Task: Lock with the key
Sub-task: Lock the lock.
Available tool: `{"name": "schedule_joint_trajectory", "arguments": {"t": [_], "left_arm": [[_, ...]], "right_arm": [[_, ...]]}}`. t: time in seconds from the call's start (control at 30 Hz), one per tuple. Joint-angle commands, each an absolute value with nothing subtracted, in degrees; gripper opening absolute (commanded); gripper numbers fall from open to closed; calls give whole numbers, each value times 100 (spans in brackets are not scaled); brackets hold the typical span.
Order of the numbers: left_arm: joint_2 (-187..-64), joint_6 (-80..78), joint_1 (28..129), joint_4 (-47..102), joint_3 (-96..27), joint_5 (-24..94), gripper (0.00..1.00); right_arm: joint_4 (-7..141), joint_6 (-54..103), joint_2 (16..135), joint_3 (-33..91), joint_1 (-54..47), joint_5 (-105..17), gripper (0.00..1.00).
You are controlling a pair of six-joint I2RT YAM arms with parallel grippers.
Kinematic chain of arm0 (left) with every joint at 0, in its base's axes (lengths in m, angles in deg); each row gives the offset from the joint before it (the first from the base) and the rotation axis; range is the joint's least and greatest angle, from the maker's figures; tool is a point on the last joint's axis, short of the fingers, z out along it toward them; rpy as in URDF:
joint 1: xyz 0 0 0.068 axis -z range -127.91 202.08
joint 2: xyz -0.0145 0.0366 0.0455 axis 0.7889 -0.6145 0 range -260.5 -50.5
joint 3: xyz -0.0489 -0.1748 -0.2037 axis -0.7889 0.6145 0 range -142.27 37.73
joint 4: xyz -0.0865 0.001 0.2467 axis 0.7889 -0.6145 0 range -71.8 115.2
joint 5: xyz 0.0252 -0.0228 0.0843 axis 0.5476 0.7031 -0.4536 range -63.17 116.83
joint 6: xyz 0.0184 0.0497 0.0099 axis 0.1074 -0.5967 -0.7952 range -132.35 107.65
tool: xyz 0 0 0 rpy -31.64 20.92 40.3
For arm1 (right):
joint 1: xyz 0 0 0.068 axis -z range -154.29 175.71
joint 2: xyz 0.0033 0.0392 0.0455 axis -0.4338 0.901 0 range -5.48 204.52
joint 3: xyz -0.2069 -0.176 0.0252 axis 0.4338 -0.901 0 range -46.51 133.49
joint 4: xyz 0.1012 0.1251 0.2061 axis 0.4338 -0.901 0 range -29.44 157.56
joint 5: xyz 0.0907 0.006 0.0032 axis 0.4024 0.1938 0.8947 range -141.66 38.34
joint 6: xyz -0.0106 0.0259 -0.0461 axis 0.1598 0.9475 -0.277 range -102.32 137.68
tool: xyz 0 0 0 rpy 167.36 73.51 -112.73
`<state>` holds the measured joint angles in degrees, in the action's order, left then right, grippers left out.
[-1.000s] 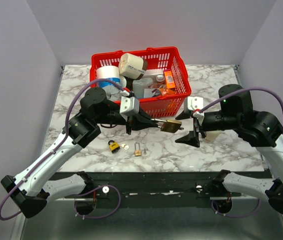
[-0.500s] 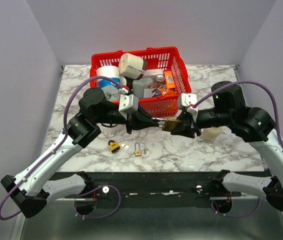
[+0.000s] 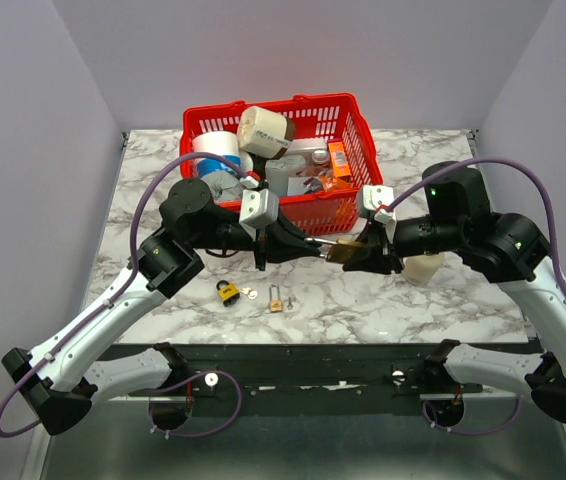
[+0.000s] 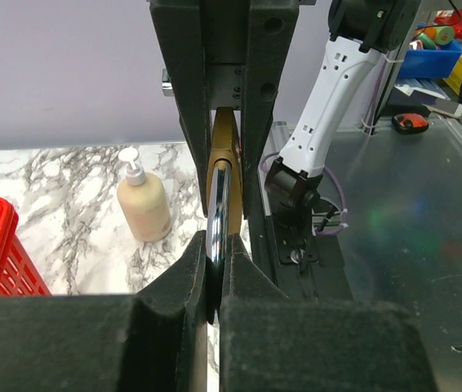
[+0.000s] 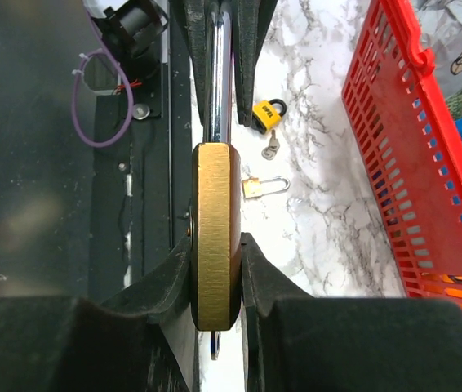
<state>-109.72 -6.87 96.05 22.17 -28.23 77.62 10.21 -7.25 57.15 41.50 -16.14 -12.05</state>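
A large brass padlock (image 3: 343,250) hangs above the table between the two arms. My left gripper (image 3: 313,247) is shut on its steel shackle (image 4: 217,204), with the brass body (image 4: 224,135) beyond the fingertips. My right gripper (image 3: 361,256) is shut on the brass body (image 5: 215,229), its pads pressed on both flat faces. The shackle (image 5: 217,82) runs away from it into the left fingers. A small piece of the key (image 5: 215,344) shows under the body's bottom edge, between the right fingers; most of it is hidden.
A red basket (image 3: 263,112) full of items stands just behind the grippers. A yellow-black small padlock (image 3: 227,292) and a small brass padlock (image 3: 276,303), each with a small key beside it, lie on the marble. A lotion bottle (image 3: 425,266) stands under the right arm.
My right gripper has moved left to the padlock and closed on its brass body. The left gripper has kept its hold on the shackle, almost still.
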Motion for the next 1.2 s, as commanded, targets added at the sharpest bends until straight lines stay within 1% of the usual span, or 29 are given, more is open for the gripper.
{"name": "schedule_joint_trajectory", "arguments": {"t": [0.0, 0.37, 0.47, 0.6, 0.83, 0.97, 1.17], "left_arm": [[-11043, -593, 9857, 3047, -2758, 7543, 0], [-11202, -532, 10358, 3477, -2521, 7403, 0], [-11246, -234, 10438, 3732, -2424, 7350, 0], [-11290, 162, 10473, 3979, -2240, 7271, 0], [-11193, 233, 10473, 3724, -2186, 7139, 0], [-11193, 277, 10473, 3750, -2160, 7130, 0], [-11254, 566, 10508, 4250, -2020, 7183, 0]], "right_arm": [[1394, -658, 5842, 4200, -1683, -289, 1], [1762, -412, 6000, 4218, -1692, 2, 1], [2095, -228, 6000, 4130, -1692, -252, 1], [2729, -34, 5825, 3893, -1692, -1015, 1], [3082, -87, 5657, 3699, -1692, -1712, 1], [3170, -96, 5587, 3594, -1692, -1406, 1], [3335, 106, 5648, 3576, -1692, -553, 1]]}}
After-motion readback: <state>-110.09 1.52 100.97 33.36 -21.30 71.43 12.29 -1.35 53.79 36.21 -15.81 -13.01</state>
